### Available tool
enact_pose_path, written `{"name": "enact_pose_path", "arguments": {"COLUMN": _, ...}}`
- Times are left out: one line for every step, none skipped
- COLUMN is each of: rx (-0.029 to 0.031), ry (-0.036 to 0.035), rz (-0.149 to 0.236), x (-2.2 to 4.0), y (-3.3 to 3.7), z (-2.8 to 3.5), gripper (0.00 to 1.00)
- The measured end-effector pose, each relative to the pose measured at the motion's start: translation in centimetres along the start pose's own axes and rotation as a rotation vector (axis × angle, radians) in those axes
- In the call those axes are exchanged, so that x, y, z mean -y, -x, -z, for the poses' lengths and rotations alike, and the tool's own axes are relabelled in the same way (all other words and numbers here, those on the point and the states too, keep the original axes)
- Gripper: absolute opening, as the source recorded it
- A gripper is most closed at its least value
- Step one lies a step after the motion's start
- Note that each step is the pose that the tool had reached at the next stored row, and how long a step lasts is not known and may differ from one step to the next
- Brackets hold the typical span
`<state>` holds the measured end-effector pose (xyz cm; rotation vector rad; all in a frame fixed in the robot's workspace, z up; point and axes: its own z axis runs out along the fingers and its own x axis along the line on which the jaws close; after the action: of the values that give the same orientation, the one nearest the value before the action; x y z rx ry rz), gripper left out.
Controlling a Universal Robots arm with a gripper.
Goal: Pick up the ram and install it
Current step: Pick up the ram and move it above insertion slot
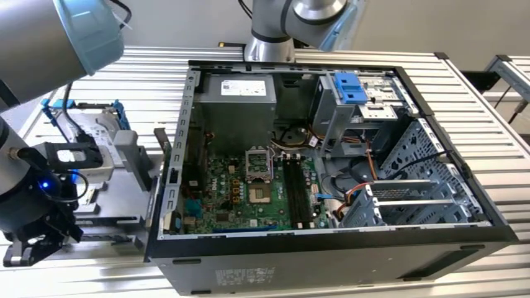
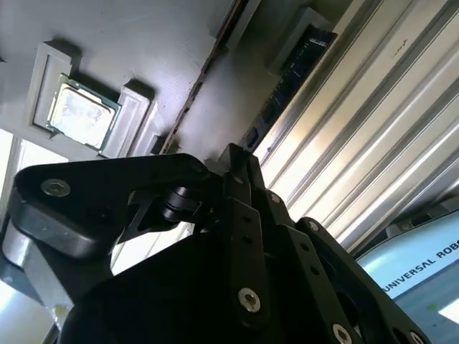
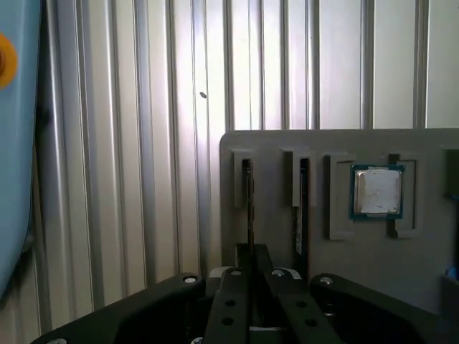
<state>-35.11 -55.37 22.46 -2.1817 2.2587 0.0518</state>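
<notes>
The ram point(image 3: 249, 204) is standing on edge in a slot of the grey holder point(image 3: 287, 143) on the tabletop point(image 3: 143, 179). The fingers point(image 3: 231, 308) are sitting close together, lining up with it; whether they are gripping it, I cannot tell.

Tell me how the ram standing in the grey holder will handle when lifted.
The ram looks like a thin flat board, so probably stiff and light. It stands on edge in a slot of the grey holder, so tilting could jam it.
</notes>
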Motion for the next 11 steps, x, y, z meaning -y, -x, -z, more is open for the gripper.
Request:
{"name": "enact_pose_path", "arguments": {"rx": 0.0001, "ry": -0.0038, "rz": 0.000, "x": -0.03, "y": 0.00, "z": 0.07, "gripper": 0.00}}
{"name": "enact_pose_path", "arguments": {"rx": 0.0005, "ry": -0.0108, "rz": 0.000, "x": -0.05, "y": 0.00, "z": 0.13, "gripper": 0.00}}
{"name": "enact_pose_path", "arguments": {"rx": 0.0006, "ry": -0.0161, "rz": 0.000, "x": -0.08, "y": 0.01, "z": 0.20, "gripper": 0.00}}
{"name": "enact_pose_path", "arguments": {"rx": 0.0007, "ry": -0.0198, "rz": 0.000, "x": -0.10, "y": 0.01, "z": 0.29, "gripper": 0.00}}
{"name": "enact_pose_path", "arguments": {"rx": 0.0006, "ry": -0.0200, "rz": 0.000, "x": -0.10, "y": 0.01, "z": 0.47, "gripper": 0.00}}
{"name": "enact_pose_path", "arguments": {"rx": 0.0006, "ry": -0.0201, "rz": 0.000, "x": -0.12, "y": 0.02, "z": 1.02, "gripper": 0.00}}
{"name": "enact_pose_path", "arguments": {"rx": 0.0003, "ry": -0.0204, "rz": 0.000, "x": -0.14, "y": 0.07, "z": 1.68, "gripper": 0.00}}
{"name": "enact_pose_path", "arguments": {"rx": -0.0012, "ry": -0.0207, "rz": 0.000, "x": -0.16, "y": 0.20, "z": 2.01, "gripper": 0.00}}
{"name": "enact_pose_path", "arguments": {"rx": -0.0031, "ry": -0.0205, "rz": 0.000, "x": -0.17, "y": 0.27, "z": 2.26, "gripper": 0.00}}
{"name": "enact_pose_path", "arguments": {"rx": -0.0039, "ry": -0.0203, "rz": 0.000, "x": -0.17, "y": 0.30, "z": 2.55, "gripper": 0.00}}
{"name": "enact_pose_path", "arguments": {"rx": -0.0037, "ry": -0.0205, "rz": 0.000, "x": -0.18, "y": 0.31, "z": 2.94, "gripper": 0.00}}
